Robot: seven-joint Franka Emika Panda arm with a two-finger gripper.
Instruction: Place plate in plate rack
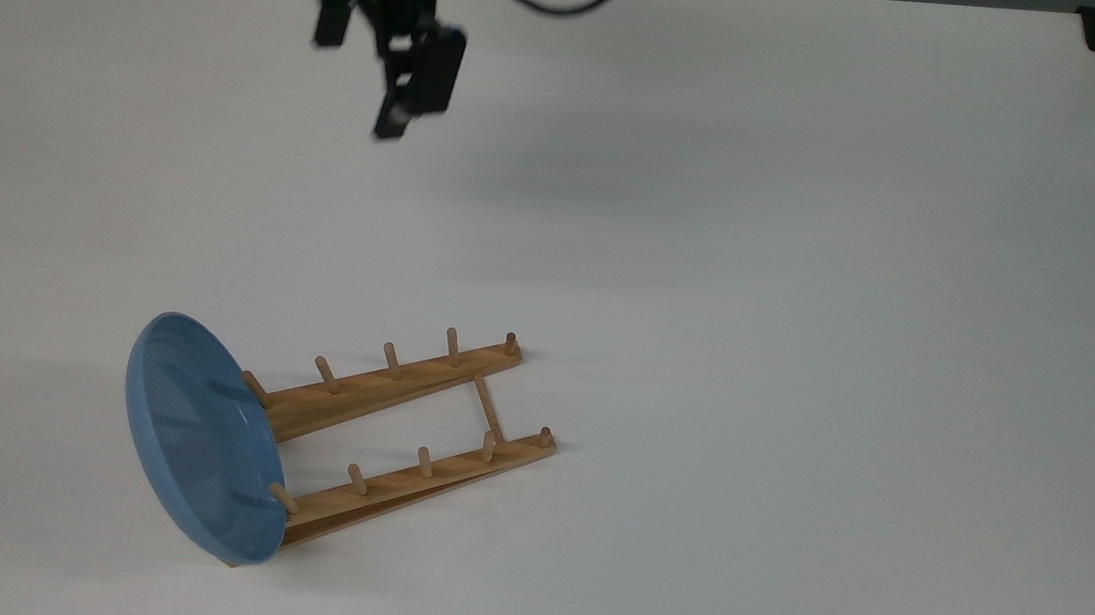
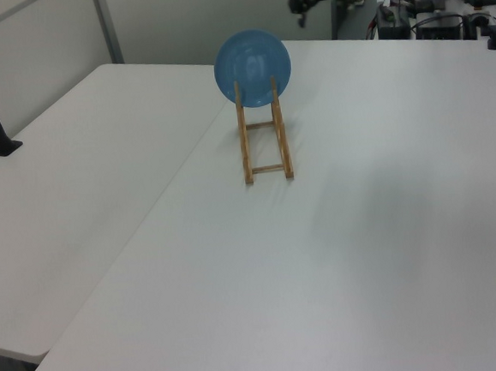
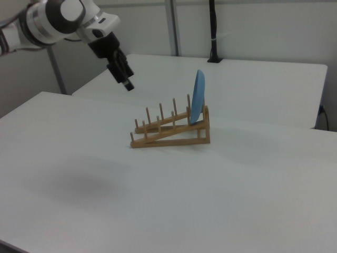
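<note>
While plate (image 1: 194, 434) sits in plate rack (image 1: 396, 424), hand (image 1: 364, 79) hangs apart, fingers spread, empty.

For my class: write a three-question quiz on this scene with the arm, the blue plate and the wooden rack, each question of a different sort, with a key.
1. True or false: the plate stands on edge at the raised end of the plate rack.
2. Multiple choice: where is the gripper relative to the plate? A) clamped on its rim B) up and clear of it, holding nothing C) under the rack
3. Fill in: in the top view, the plate sits at the rack's ____ end.

Key
1. True; in the right view it stands nearly upright against the last pegs.
2. B; the gripper is well away from the plate and rack.
3. Left, as seen in the top view.
</note>
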